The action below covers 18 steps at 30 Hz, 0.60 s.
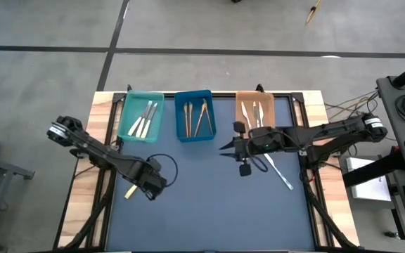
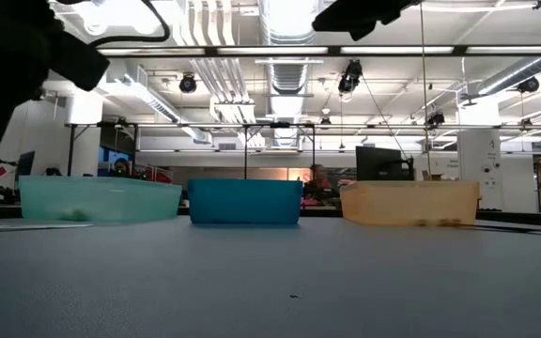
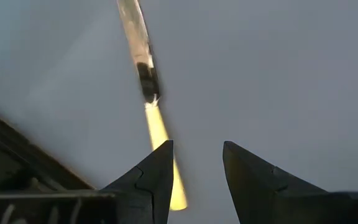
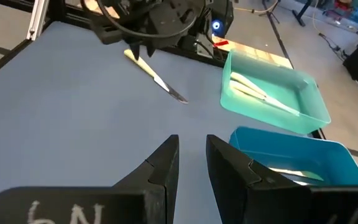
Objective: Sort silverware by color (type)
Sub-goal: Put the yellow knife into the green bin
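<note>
The left gripper (image 3: 196, 165) hovered with fingers parted, empty — a cream-handled knife (image 3: 148, 93) with a silver blade lay flat on the mat just beside one finger; the right gripper (image 4: 191, 155) waited, slightly open, empty

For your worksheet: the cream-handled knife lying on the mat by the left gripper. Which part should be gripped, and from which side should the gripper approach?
Grip the cream-handled knife at its handle, probably near where it meets the blade. It lies flat on the mat, so come straight down from above, fingers astride the slim handle and closing across it. The left gripper is open with nothing between its fingers.
</note>
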Motion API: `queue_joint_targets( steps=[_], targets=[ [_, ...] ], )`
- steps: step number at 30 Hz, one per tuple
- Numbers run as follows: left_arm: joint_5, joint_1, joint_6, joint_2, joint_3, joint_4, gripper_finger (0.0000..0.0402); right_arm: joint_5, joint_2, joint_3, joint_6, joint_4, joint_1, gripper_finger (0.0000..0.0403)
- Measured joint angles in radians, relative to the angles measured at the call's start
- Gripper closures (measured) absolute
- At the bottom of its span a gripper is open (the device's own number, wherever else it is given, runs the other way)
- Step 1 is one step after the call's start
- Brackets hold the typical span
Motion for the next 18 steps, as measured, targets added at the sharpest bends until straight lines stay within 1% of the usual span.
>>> queue_joint_targets(
  steps=[5, 9, 11, 14, 18],
  targets=[
    [0.000, -0.001, 0.121, -0.040, 0.000, -0.005, 0.0280, 0.000, -0.084, -0.069, 0.003, 0.056, -0.004, 0.0330],
    [-0.006, -0.001, 0.202, -0.080, 0.000, 0.000, 0.0280, 0.000, -0.141, -0.120, 0.000, 0.056, -0.004, 0.0330],
    [-0.012, 0.000, 0.225, -0.099, 0.000, 0.000, 0.0280, 0.000, -0.168, -0.151, 0.000, 0.050, -0.004, 0.0330],
    [-0.054, -0.001, 0.246, -0.125, 0.000, 0.000, 0.0280, 0.001, -0.214, -0.190, -0.006, 0.050, -0.004, 0.0330],
    [-0.086, -0.001, 0.274, -0.148, 0.000, 0.001, 0.0281, 0.001, -0.266, -0.221, -0.010, 0.051, -0.004, 0.0330]
  ],
)
